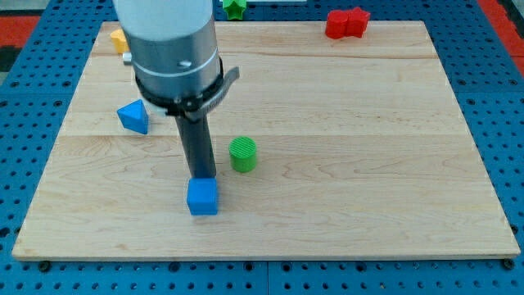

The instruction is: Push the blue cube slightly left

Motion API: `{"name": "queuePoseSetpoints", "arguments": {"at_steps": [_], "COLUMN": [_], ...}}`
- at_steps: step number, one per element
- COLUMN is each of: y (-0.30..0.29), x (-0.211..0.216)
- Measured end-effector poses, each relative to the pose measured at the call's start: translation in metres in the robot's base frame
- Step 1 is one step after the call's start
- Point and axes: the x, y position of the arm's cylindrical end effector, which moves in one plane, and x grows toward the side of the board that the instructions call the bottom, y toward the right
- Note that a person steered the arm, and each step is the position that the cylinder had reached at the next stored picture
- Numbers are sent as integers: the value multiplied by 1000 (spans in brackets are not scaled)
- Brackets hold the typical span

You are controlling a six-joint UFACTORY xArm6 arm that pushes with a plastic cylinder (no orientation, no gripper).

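Observation:
The blue cube (202, 197) sits on the wooden board (368, 188) in the lower left-middle part of the view. My dark rod comes down from the grey arm body at the view's top left. My tip (201, 177) stands right at the cube's top edge, just behind it; I cannot tell whether it touches. The very end of the tip is partly hidden by the cube.
A green cylinder (242, 153) stands just right of the rod. A blue triangular block (133, 116) lies at the left. A red block (346, 22) is at the top right edge, a green star (235, 6) at the top, a yellow block (119, 38) at the top left.

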Motion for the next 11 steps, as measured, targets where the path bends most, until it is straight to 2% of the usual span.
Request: {"name": "queuePoseSetpoints", "arguments": {"at_steps": [1, 2, 3, 4, 6, 11], "y": [32, 56, 12, -47, -65, -61], "x": [2, 21, 46, 32, 29, 29]}}
